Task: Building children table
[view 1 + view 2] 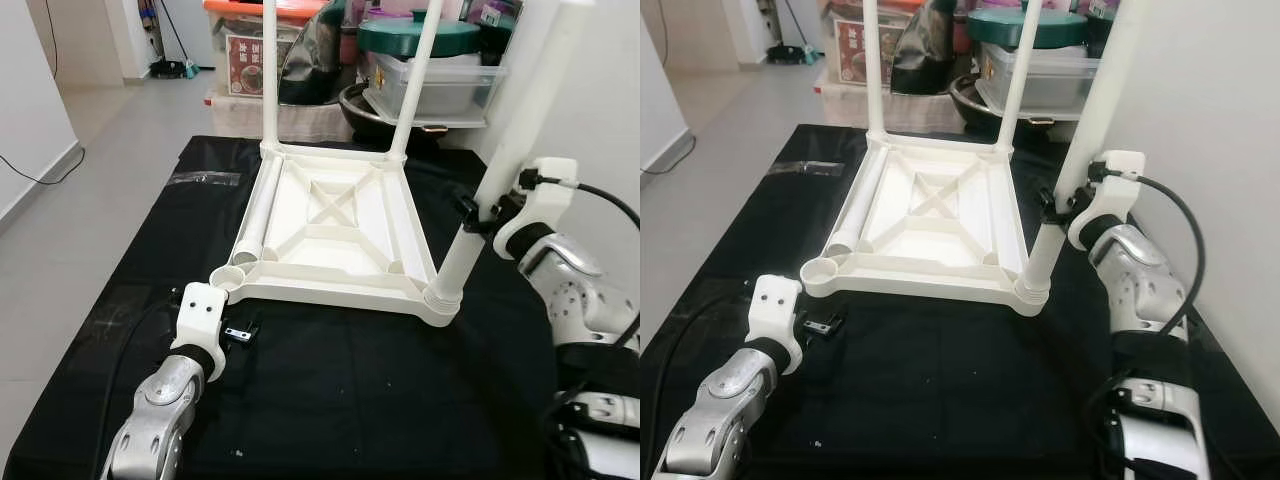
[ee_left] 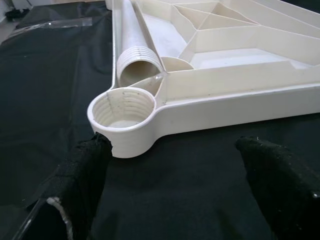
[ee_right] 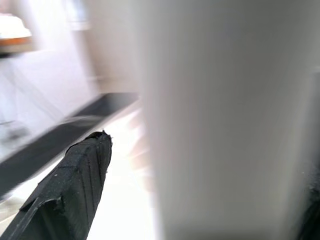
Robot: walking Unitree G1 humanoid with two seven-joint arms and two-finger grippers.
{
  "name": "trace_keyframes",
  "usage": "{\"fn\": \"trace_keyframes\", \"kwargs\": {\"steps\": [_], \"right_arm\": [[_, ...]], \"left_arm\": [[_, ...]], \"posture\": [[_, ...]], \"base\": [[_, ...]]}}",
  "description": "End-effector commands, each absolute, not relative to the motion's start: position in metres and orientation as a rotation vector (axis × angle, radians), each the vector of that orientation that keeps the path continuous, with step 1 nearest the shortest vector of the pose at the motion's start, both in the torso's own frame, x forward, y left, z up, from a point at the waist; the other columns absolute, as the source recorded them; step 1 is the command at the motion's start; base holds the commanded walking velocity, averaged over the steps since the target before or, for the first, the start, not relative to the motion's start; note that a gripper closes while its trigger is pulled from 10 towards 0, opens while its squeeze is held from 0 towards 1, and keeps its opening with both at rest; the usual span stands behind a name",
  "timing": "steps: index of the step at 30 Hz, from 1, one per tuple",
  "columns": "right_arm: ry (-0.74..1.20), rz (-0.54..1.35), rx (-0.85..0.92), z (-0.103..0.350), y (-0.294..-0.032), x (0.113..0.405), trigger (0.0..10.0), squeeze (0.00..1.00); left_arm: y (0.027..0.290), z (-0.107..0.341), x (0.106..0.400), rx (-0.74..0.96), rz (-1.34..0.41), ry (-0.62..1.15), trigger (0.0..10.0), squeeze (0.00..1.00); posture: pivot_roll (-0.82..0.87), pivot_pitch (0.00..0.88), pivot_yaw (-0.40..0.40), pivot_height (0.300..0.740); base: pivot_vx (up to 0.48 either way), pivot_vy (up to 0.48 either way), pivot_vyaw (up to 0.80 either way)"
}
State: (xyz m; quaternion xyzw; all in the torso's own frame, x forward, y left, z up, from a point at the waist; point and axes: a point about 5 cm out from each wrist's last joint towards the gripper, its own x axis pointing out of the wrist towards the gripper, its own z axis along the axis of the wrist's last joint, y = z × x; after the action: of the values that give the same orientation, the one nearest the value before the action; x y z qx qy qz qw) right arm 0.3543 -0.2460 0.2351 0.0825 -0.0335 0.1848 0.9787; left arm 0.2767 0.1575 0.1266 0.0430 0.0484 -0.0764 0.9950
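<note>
Loose table leg point(image 1: 257, 222), lying lengthwise inside the upturned tabletop point(image 1: 345, 215) on the bench point(image 1: 350, 400), just ahead of the spread left end effector point(image 2: 175, 170); right end effector point(image 1: 470, 215) is open around the corner leg point(image 1: 500, 170).

Your left gripper point(image 2: 175, 185) sits with fingers spread on bare black cloth point(image 1: 350, 390) before the empty corner socket point(image 2: 122, 117); nothing blocks it from above. A loose leg point(image 2: 137, 47) lies just behind it inside the tabletop point(image 1: 330, 225). The near right leg point(image 1: 500, 165) crowds your right gripper point(image 1: 478, 215) against the wall point(image 1: 610, 90).
</note>
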Motion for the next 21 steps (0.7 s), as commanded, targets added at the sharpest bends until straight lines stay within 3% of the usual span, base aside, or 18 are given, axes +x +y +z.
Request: {"fn": "trace_keyframes", "kwargs": {"steps": [1,12,13,14,15,21], "right_arm": [[-0.083,0.453,0.174,0.238,-0.241,0.355,10.0,0.00],[-0.040,0.666,0.034,0.227,-0.236,0.370,10.0,0.00],[-0.035,0.677,0.026,0.227,-0.237,0.371,9.1,0.00],[-0.028,0.679,0.004,0.227,-0.238,0.372,3.7,0.00],[-0.019,0.663,-0.012,0.226,-0.241,0.374,0.0,0.00],[-0.004,0.598,-0.043,0.223,-0.252,0.377,0.0,0.00]], "left_arm": [[0.156,0.125,0.278,0.093,-0.162,0.105,10.0,0.00],[0.156,0.124,0.279,0.102,-0.167,0.108,10.0,0.00],[0.156,0.124,0.279,0.102,-0.167,0.108,10.0,0.00],[0.156,0.124,0.278,0.103,-0.167,0.108,10.0,0.00],[0.156,0.124,0.278,0.104,-0.167,0.108,10.0,0.00],[0.155,0.123,0.277,0.105,-0.168,0.112,10.0,0.00]], "posture": [[0.04,0.000,-0.095,0.740],[0.07,0.000,-0.101,0.740],[0.07,0.000,-0.101,0.740],[0.08,0.000,-0.104,0.740],[0.08,0.000,-0.106,0.740],[0.08,0.000,-0.107,0.740]], "base": [[0.000,0.000,0.00],[0.000,0.000,0.00],[0.000,0.000,0.00],[0.000,0.000,0.00],[0.000,0.000,0.00],[0.000,0.000,0.00]]}}
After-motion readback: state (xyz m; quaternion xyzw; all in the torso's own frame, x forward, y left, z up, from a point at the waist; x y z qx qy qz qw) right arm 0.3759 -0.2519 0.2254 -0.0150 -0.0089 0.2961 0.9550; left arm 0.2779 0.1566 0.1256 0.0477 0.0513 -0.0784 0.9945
